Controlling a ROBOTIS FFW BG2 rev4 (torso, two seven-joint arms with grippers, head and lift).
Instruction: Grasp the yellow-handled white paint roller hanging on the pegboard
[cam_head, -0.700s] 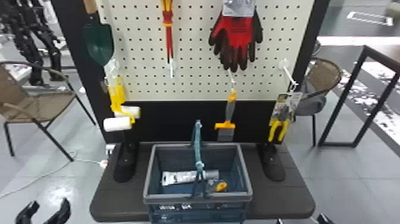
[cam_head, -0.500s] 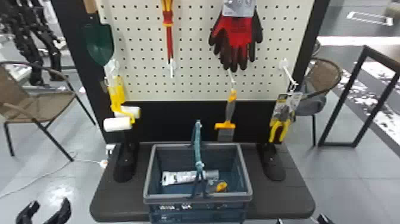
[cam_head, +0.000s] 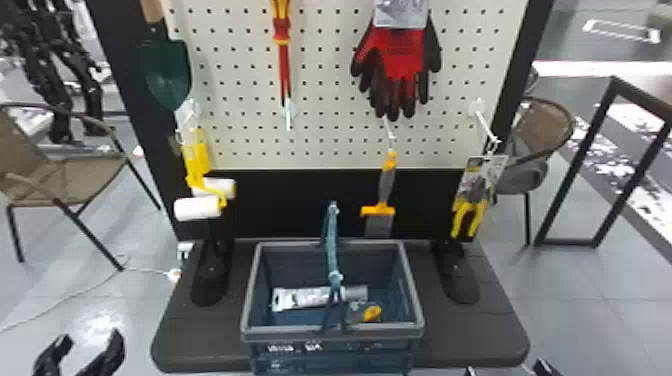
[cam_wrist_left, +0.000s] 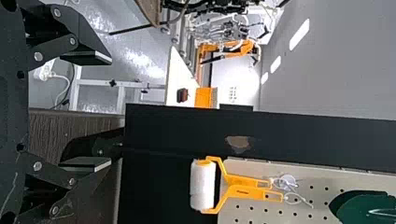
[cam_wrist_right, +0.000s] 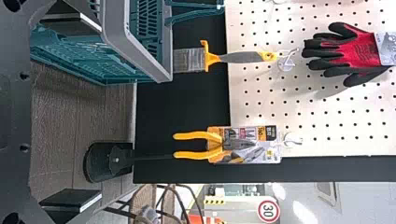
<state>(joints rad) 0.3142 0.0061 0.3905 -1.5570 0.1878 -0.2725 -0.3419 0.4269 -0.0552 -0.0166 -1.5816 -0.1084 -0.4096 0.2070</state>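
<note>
Two yellow-handled white paint rollers (cam_head: 197, 207) hang from a hook at the pegboard's lower left. At the bottom left of the head view is my left gripper (cam_head: 80, 352), open, lower than the rollers and apart from them. In the left wrist view the rollers (cam_wrist_left: 202, 185) lie beyond the spread fingers of my left gripper (cam_wrist_left: 99, 111), with nothing between them. My right gripper (cam_head: 507, 371) is at the bottom right edge of the head view; in the right wrist view, this gripper (cam_wrist_right: 86, 112) stands open and holds nothing.
A blue-grey basket (cam_head: 332, 332) with a tube inside stands on the dark base (cam_head: 475, 340) before the pegboard (cam_head: 325, 100). Trowel (cam_head: 167, 70), screwdriver (cam_head: 282, 50), gloves (cam_head: 395, 65), scraper (cam_head: 386, 185) and pliers (cam_head: 470, 215) hang around it. A chair (cam_head: 55, 180) stands left.
</note>
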